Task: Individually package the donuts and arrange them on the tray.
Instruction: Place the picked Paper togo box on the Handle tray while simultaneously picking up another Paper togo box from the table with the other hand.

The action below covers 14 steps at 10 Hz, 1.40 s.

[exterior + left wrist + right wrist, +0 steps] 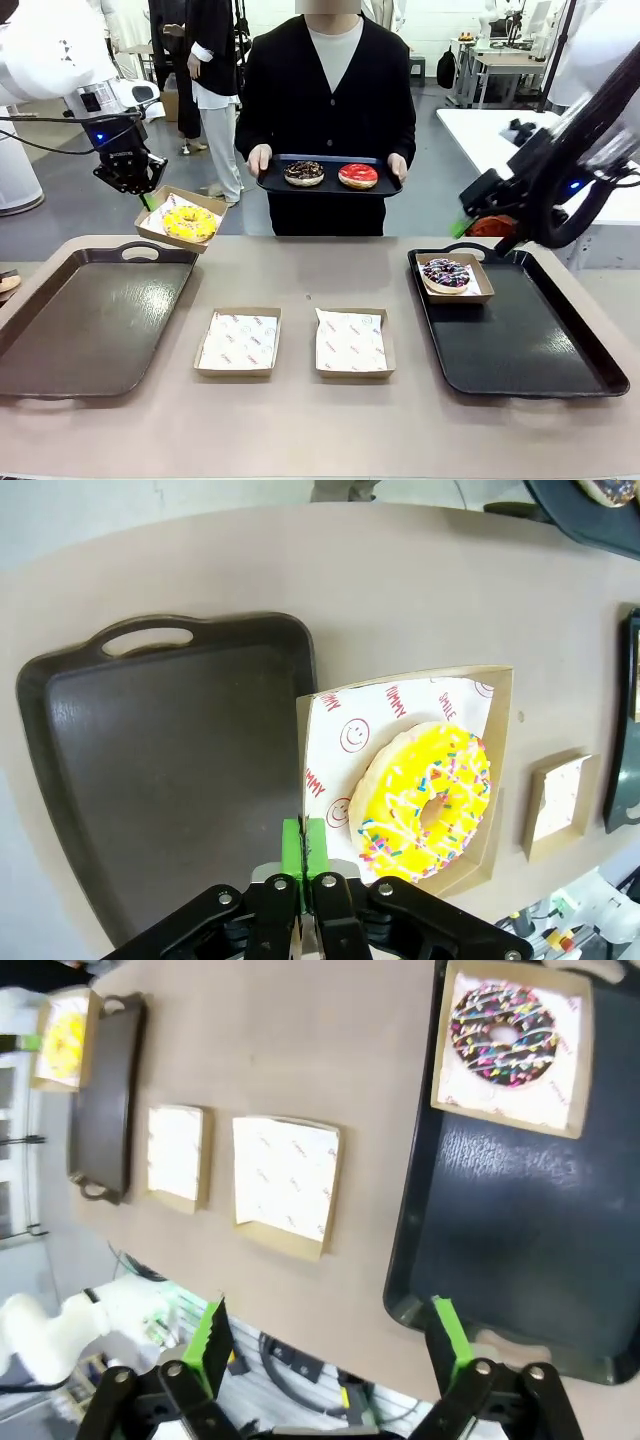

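My left gripper [146, 197] is shut on the corner of a cardboard box [160, 208] holding the yellow-iced donut [189, 223], lifted over the far end of the left tray [90, 320]. In the left wrist view the green fingertips [303, 845] pinch the box's paper-lined edge [320, 780] beside the yellow donut [425, 800]. My right gripper [466, 226] hangs open above the right tray [520, 350], where a boxed dark sprinkled donut [447, 273] sits at the far left corner. The person holds a small tray [330, 187] with a chocolate donut [304, 173] and a red donut [358, 176].
Two empty paper-lined boxes [238, 341] [351, 341] lie on the table between the trays. The right wrist view looks down past the open right gripper [330, 1330] on the right tray [500, 1220], the boxed donut [503, 1035] and the empty boxes [285, 1180].
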### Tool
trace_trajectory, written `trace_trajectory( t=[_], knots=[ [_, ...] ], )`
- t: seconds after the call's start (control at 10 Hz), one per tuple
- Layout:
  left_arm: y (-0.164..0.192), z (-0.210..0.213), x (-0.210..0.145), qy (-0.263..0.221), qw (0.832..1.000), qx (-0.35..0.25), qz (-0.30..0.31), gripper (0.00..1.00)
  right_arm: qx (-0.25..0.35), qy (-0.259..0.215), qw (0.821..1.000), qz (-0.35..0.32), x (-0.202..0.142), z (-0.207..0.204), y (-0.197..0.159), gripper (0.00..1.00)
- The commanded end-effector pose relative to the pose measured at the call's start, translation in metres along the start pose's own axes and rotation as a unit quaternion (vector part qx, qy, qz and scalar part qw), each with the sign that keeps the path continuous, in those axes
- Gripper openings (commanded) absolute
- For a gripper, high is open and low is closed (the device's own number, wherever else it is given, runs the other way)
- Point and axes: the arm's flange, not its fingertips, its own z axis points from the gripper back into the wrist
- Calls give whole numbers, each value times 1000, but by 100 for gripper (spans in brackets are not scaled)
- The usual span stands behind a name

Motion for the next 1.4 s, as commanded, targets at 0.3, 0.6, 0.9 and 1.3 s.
trace_trajectory(
  t=[0.3,0.6,0.9,1.3],
  knots=[
    [-29,61,19,8,1000,-7,-11,1,-62,17,998,-9,0,-67,31,100],
    [-27,66,11,1,1000,-7,-17,1,-48,16,999,2,-4,-57,30,100],
    [-27,66,11,1,1000,-7,-17,1,-48,16,999,2,-4,-57,30,100],
    [-27,66,11,1,1000,-7,-17,1,-48,16,999,2,-4,-57,30,100]
  ],
)
